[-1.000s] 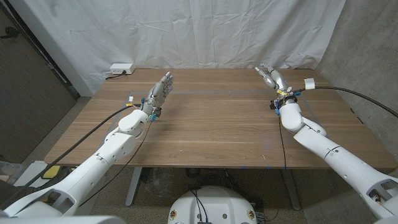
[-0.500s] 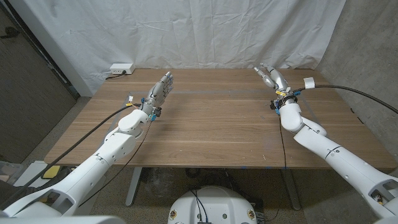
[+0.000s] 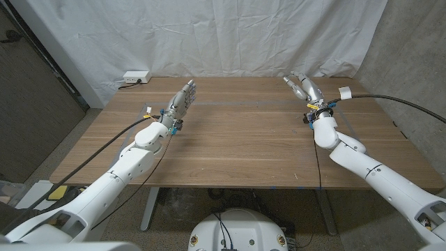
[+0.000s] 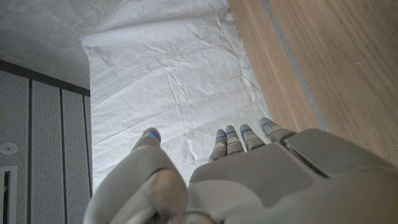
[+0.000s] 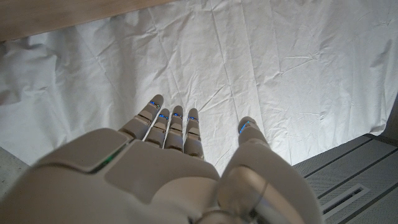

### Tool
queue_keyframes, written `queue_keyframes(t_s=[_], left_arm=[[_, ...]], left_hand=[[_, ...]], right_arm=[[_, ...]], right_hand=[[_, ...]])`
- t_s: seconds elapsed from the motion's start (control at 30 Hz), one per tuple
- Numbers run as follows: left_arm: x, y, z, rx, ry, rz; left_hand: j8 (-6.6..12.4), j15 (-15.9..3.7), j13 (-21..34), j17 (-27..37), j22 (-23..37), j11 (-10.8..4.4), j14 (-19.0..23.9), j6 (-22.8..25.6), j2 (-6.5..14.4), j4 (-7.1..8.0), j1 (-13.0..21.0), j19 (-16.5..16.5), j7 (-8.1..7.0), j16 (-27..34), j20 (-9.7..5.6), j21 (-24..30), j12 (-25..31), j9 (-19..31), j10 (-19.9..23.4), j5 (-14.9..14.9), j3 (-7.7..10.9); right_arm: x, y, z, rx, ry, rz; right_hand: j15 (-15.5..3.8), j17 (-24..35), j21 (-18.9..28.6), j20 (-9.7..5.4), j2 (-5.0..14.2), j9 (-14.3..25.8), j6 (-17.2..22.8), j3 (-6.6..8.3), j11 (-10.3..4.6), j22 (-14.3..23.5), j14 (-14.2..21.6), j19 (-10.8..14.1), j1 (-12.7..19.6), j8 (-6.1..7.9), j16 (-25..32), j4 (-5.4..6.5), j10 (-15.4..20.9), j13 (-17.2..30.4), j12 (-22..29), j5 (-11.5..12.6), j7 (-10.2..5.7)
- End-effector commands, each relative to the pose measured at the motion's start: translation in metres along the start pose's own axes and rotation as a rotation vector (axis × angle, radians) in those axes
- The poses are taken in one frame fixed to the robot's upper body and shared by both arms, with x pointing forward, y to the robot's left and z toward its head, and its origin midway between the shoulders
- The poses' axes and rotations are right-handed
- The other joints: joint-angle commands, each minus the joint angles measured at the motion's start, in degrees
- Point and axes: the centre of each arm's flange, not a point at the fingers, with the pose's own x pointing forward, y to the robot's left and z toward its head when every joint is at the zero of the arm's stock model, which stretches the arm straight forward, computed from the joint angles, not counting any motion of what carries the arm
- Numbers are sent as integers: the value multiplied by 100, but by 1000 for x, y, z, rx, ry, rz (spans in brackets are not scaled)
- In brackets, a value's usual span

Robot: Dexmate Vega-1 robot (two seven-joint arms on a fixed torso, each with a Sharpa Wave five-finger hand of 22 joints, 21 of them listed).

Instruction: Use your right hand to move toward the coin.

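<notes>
Wood-grain brown tabletop point(image 3: 244, 139) runs across the head view, its planks lying left to right. At its far left corner sits a white power strip point(image 3: 136, 77) with a cable trailing off the edge. Just right of that, over the left part of the surface, the robot's left hand point(image 3: 179, 103) stands with its fingers straight, close together and pointing away from the robot; it has hold of nothing. Its wrist view shows the same straight fingers point(image 4: 249, 138) against the cloth.

Further right, near the far right corner, the right hand point(image 3: 304, 86) is raised with its fingers extended toward the backdrop, spread only slightly, and it too holds nothing. Just right of it a small flat white tag is attached to a black cable point(image 3: 404, 104).

No coin can be made out on the boards; if one lies there it is too small or too close in tone to tell, so its place cannot be given. By judgement a coin would be light, stiff, thin and flat against the wood, slippery under smooth fingertips, and best taken at its rim, perhaps after sliding it toward an edge.

Behind the tabletop hangs a creased white cloth backdrop point(image 3: 230, 35); a dark panel stands at far left and a grey concrete wall point(image 3: 418, 49) at right.
</notes>
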Motion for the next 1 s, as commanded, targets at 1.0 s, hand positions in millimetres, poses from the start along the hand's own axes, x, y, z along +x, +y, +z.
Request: queue_keyframes(t_s=[1.0], left_arm=[[4, -2, -2, 2, 13, -9]], left_hand=[[-13, 30, 22, 21, 16, 7, 25, 66, 2, -22, 79, 35, 29, -16, -326, -28, -9, 11, 52, -44, -21]], right_arm=[[7, 19, -11, -248, 41, 64]], right_hand=[[-35, 16, -118, -94, 5, 23, -108, 6, -50, 26, -51, -57, 34, -50, -40, -15, -76, 19, -37, 43, -128]])
